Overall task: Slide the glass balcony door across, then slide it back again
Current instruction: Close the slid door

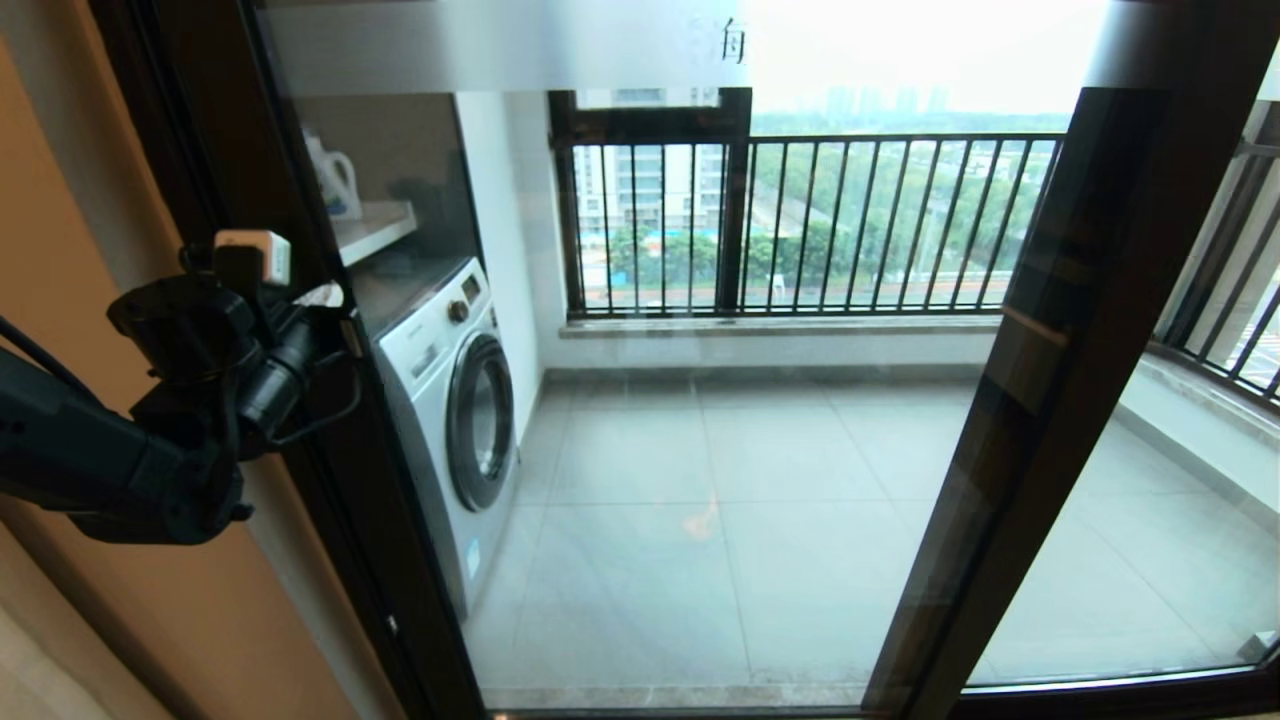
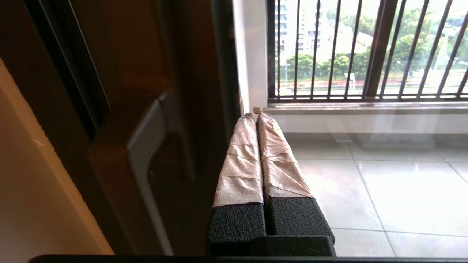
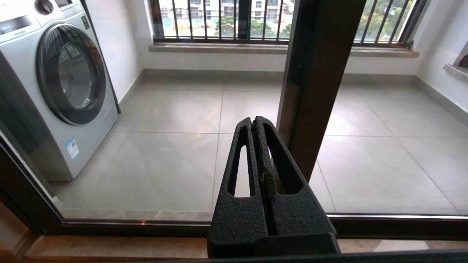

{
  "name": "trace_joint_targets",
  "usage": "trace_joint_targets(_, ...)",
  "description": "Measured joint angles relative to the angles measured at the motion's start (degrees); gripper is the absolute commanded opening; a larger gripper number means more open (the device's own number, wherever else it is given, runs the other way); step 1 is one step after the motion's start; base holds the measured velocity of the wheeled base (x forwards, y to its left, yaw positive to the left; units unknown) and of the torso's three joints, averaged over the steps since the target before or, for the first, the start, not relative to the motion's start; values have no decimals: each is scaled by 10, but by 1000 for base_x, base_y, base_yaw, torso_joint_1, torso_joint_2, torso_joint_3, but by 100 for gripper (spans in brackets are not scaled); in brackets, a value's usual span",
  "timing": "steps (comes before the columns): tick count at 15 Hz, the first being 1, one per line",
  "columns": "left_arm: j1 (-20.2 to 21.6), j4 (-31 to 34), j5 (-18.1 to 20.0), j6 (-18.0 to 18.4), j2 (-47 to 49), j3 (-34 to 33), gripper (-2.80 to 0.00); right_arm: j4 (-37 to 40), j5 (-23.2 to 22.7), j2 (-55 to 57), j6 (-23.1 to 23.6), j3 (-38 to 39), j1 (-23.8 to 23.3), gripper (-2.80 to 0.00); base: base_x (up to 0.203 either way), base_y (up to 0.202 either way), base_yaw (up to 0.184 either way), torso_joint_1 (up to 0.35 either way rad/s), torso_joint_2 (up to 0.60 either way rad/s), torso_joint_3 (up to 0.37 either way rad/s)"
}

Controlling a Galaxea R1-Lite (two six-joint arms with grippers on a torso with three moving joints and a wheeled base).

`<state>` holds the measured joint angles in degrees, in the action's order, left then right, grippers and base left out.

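Observation:
The glass balcony door point(image 1: 700, 470) fills the middle of the head view, a clear pane between a dark left upright point(image 1: 340, 500) and a dark right upright point(image 1: 1020, 400). My left gripper point(image 1: 325, 296) is raised against the left upright. In the left wrist view it point(image 2: 255, 114) is shut with nothing in it, and its paper-wrapped fingers point(image 2: 241, 160) lie along the frame's glass-side edge. The short bar handle point(image 2: 140, 157) is just beside them and is not held. My right gripper point(image 3: 253, 122) is shut and empty, low before the pane, next to the right upright point(image 3: 314, 80).
A white washing machine point(image 1: 450, 400) stands on the balcony behind the glass at the left, under a shelf holding a white jug point(image 1: 335, 180). The outer window with railing bars point(image 1: 850, 220) closes the far side. A tan wall point(image 1: 60, 200) is left of the frame. The bottom track point(image 3: 395, 223) runs below.

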<state>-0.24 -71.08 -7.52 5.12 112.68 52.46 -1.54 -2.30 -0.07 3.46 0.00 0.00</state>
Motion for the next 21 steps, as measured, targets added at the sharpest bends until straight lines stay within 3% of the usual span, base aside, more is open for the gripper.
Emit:
trace_joint_targets(8, 53, 0, 25, -19, -2, -6, -280, 0, 0, 0, 0, 0, 0, -280, 0, 0, 0, 0, 0, 0)
trace_joint_targets(15, 122, -3, 85, -21, 4, -28, -280, 0, 0, 0, 0, 0, 0, -280, 0, 0, 0, 0, 0, 0)
trace_joint_targets(21, 143, -2, 87, -21, 16, -18, -280, 0, 0, 0, 0, 0, 0, -280, 0, 0, 0, 0, 0, 0)
